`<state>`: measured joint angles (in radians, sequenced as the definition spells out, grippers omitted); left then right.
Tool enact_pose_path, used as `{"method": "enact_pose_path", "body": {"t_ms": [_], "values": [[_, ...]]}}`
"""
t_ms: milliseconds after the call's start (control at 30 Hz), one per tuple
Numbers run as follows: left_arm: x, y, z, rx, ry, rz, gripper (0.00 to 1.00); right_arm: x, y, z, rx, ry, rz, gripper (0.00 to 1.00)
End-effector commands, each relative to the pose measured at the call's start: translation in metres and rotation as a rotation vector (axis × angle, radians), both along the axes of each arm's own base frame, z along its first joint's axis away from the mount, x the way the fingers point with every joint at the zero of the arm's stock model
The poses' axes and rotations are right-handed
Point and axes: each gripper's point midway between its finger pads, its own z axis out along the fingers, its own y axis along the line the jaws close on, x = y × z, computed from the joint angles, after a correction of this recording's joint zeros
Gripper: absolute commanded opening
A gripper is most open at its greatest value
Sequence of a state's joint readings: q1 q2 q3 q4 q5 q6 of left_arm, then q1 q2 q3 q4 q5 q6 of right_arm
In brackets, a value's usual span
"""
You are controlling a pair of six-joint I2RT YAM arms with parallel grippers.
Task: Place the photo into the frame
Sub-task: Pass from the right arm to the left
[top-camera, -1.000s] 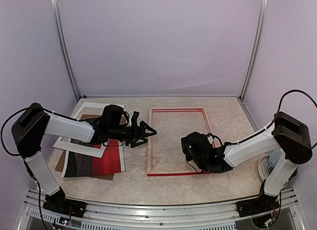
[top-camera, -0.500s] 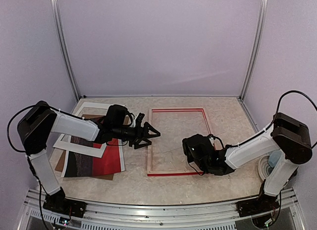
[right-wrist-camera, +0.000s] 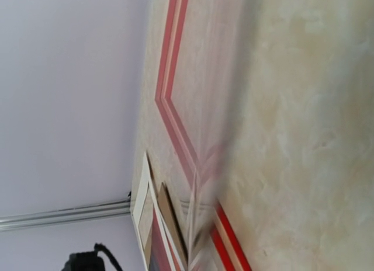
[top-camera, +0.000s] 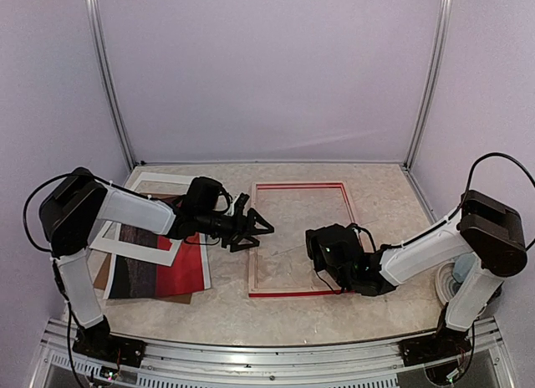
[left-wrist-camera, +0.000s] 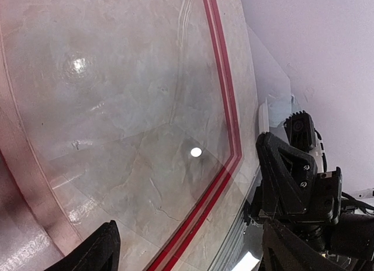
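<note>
The frame [top-camera: 299, 186], red-faced with pale wood sides, lies flat mid-table. The photo [top-camera: 163, 273], red sky over dark sea, lies to its left, partly under a white mat [top-camera: 134, 244]. My left gripper [top-camera: 256, 230] hovers open over the frame's left rail, nothing between its fingers; its wrist view looks down on the frame's red rail [left-wrist-camera: 225, 107] between the open gripper [left-wrist-camera: 187, 247]. My right gripper [top-camera: 316, 247] sits shut inside the frame's lower right. A clear pane [left-wrist-camera: 146, 136] tilts up from the frame. Its edge [right-wrist-camera: 196, 224] runs straight toward the right jaws, so they seem shut on it.
A brown backing board [top-camera: 102, 275] lies under the photo and mat. A white round object [top-camera: 447, 281] sits at the table's right edge by the right arm's base. Lilac walls with metal posts enclose the back and sides.
My left gripper has edged slightly rightward at the frame's left rail, still open. The right gripper has barely shifted and stays shut.
</note>
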<state>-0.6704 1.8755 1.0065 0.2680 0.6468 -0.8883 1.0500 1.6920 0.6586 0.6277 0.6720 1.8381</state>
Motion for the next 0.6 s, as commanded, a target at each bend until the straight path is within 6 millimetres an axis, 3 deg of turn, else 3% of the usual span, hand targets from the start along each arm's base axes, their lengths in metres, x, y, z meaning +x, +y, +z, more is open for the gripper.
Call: {"method": "enact_pose_path", "body": {"t_ms": [0, 467, 567], "values": [[0.004, -0.006, -0.001, 0.005, -0.017, -0.004, 0.82, -0.004, 0.009, 0.001, 0.018, -0.007, 0.039, 0.0], [0.014, -0.007, 0.002, -0.052, -0.022, 0.037, 0.63, -0.016, 0.011, -0.024, 0.021, 0.057, 0.066, 0.0], [0.014, -0.007, -0.001, -0.054, -0.018, 0.043, 0.55, -0.019, 0.012, -0.027, 0.009, 0.075, 0.073, 0.0]]}}
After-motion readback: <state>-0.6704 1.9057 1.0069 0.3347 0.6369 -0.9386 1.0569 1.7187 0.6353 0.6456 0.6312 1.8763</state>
